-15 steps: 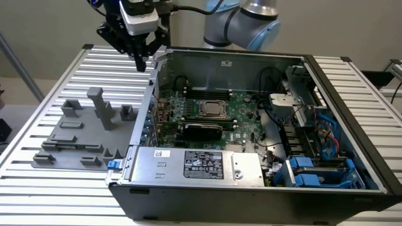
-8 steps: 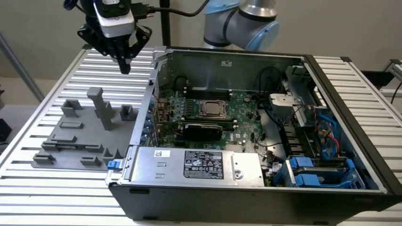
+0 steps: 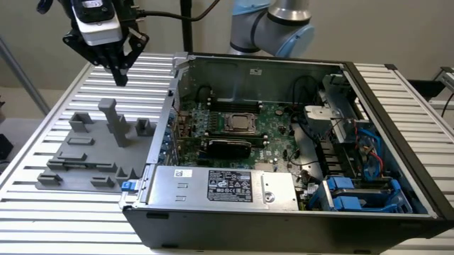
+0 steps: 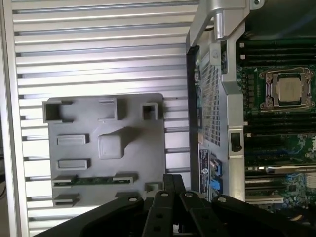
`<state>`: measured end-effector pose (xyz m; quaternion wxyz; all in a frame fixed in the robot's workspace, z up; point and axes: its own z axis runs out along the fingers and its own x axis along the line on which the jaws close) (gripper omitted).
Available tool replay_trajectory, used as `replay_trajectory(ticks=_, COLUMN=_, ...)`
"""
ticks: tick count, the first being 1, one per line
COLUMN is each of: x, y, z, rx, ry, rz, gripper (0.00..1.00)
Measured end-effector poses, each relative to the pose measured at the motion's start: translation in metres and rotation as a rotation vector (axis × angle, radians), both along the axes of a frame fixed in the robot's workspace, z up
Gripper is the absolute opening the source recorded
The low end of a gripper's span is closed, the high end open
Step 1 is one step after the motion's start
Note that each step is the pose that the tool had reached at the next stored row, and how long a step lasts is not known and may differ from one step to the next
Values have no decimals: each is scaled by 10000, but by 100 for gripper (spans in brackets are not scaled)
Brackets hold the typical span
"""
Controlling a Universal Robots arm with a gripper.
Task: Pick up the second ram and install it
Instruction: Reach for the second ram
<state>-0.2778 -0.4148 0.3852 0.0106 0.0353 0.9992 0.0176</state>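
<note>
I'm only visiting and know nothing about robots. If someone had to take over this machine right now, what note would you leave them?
Gripper: shut and empty, hanging in the air above the slatted table, near the grey holder.
Memory stick: standing on edge in a slot of the grey holder, not touched by the gripper.
Computer case: open, on the exterior view's right of the holder, with its motherboard exposed.
Done: nothing visible with this stick.
Left: the stick is not yet picked up and not yet installed in the case.
</note>
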Motion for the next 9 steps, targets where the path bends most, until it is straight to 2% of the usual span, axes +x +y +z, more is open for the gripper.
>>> replay_trajectory(ticks=9, x=-390, y=-64, z=-32, rx=-65, ry=-1, rz=-1, gripper=11)
